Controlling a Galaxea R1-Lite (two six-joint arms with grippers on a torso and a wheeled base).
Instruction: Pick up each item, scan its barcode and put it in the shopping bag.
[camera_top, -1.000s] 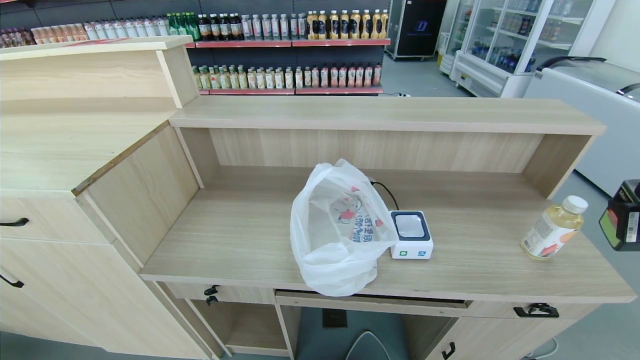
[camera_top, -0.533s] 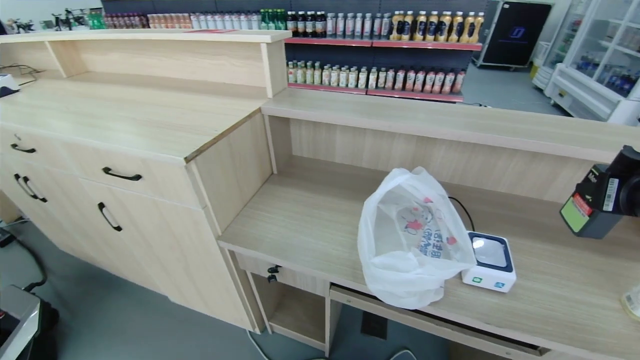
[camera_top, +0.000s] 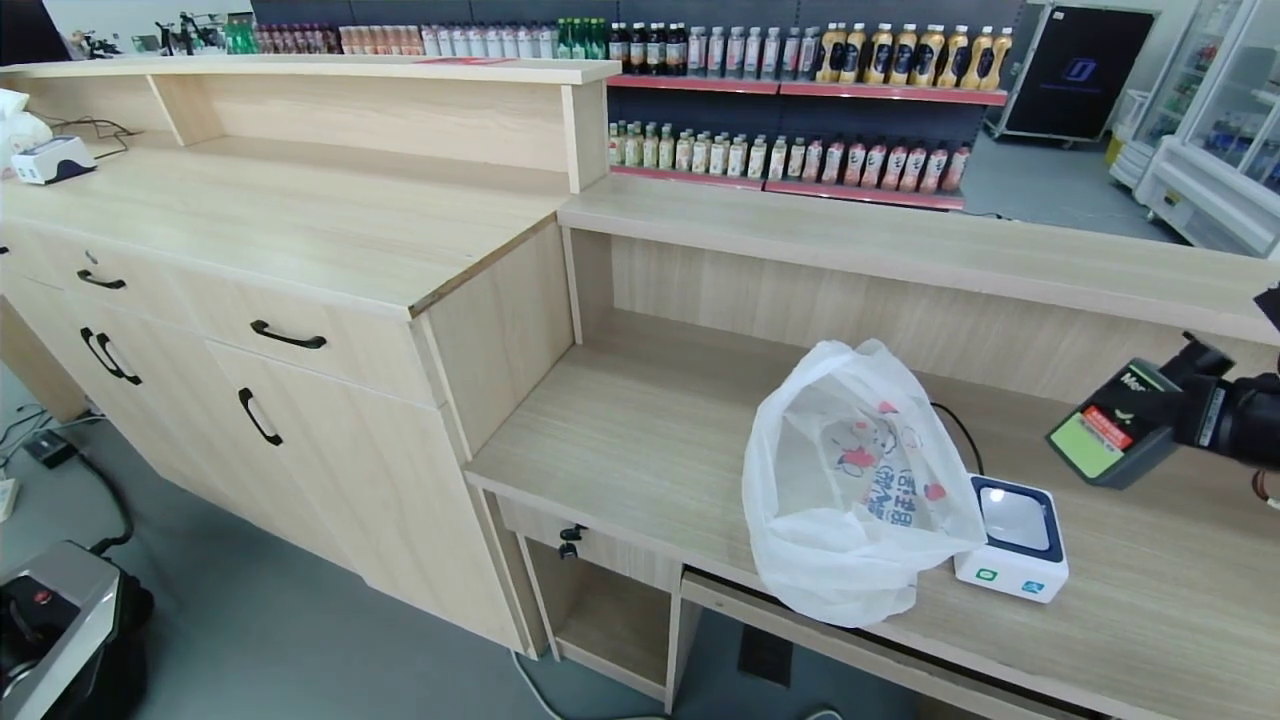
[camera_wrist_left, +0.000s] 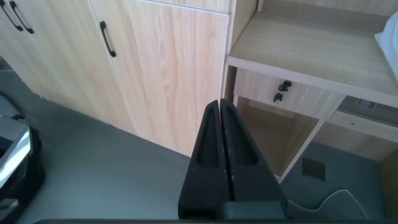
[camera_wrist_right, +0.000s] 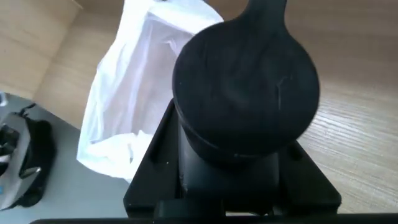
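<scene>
Right gripper (camera_top: 1195, 402) clamps the dark container (camera_top: 1110, 432), tilted, to the right of the shopping bag (camera_top: 860, 485); left gripper (camera_wrist_left: 222, 111) is pressed together.

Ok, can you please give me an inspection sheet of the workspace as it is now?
Surface: light wood counter, with a raised shelf behind.
Job's things: bag stands open on the counter; scanner right beside it; box held in the air, to the right of the scanner.
Clutter: small device on the higher counter, far left.
Grippers: right gripper shut on the box; left gripper shut, empty, over the floor.
Cables: black cable runs from the scanner behind the bag; another cable on the floor.
Surroundings: bottle shelves, fridges.
</scene>
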